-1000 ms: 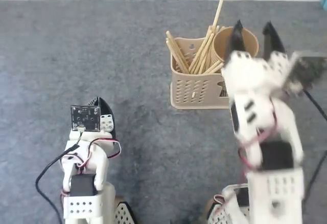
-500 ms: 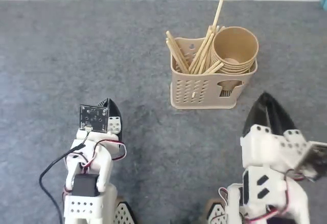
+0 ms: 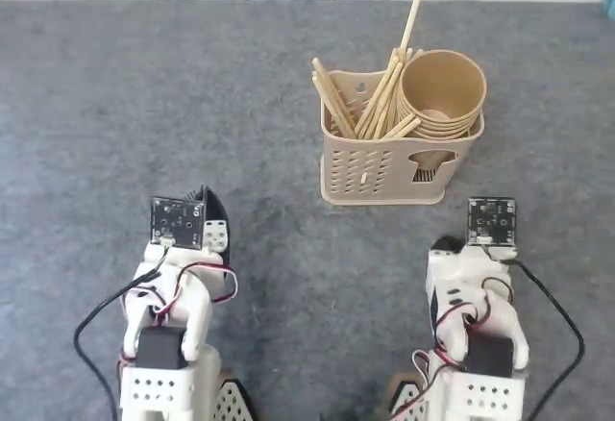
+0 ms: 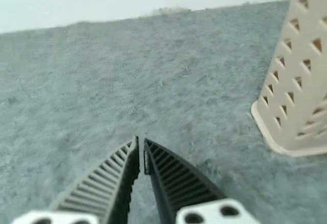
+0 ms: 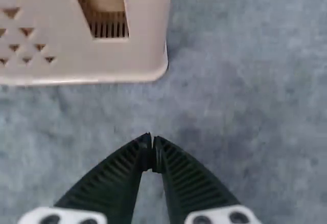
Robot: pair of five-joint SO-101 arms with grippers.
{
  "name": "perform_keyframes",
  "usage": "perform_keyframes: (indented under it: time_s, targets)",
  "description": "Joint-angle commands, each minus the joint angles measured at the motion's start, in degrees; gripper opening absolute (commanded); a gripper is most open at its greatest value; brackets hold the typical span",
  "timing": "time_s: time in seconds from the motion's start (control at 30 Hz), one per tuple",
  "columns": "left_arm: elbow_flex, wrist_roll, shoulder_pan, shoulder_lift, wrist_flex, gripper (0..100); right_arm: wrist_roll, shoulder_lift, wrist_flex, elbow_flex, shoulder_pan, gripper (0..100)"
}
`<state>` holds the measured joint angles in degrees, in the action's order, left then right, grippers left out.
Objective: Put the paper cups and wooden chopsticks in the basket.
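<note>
A beige slotted basket (image 3: 384, 166) stands at the back right of the grey carpet. A stack of paper cups (image 3: 441, 92) sits in its right half. Several wooden chopsticks (image 3: 370, 99) lean in its left half, one poking up past the rim. My left gripper (image 4: 141, 143) is shut and empty, low over the carpet, with the basket's corner (image 4: 301, 81) off to one side. My right gripper (image 5: 152, 141) is shut and empty too, just in front of the basket's wall (image 5: 82, 35). Both arms are folded back near the front edge: the left arm (image 3: 178, 267) and the right arm (image 3: 478, 277).
Grey carpet (image 3: 144, 104) covers the whole table, with a pale wall strip along the far edge. Open carpet lies left of the basket and between the two arms.
The right arm has pulled back from over the basket to a folded pose near the front edge, and its gripper has gone from open to shut. The left arm has shifted only slightly.
</note>
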<state>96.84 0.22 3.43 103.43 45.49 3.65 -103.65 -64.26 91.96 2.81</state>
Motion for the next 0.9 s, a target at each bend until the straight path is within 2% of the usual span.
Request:
perform_keyframes:
  time_s: [0.0,0.2,0.33,0.43,0.57,0.87]
  targets:
    - [-0.3,-0.4,-0.8,0.7,4.7,1,0.8,0.4,-6.4,-0.4,0.0,0.7]
    - [-0.3,-0.4,-0.3,0.7,14.3,1,0.8,0.4,-11.3,3.0,3.6,0.7]
    - [-0.3,-0.3,4.9,0.7,17.1,1,1.1,0.4,-10.5,4.4,5.2,0.7]
    - [-0.3,-0.3,5.9,0.8,23.4,1,1.0,0.4,-10.5,4.3,7.5,0.7]
    - [-0.3,-0.1,3.7,0.8,25.1,1,1.1,0.4,-10.5,4.3,8.0,0.7]
    - [-0.3,-0.2,5.3,0.8,26.7,1,1.1,0.4,-10.5,4.3,8.0,0.7]
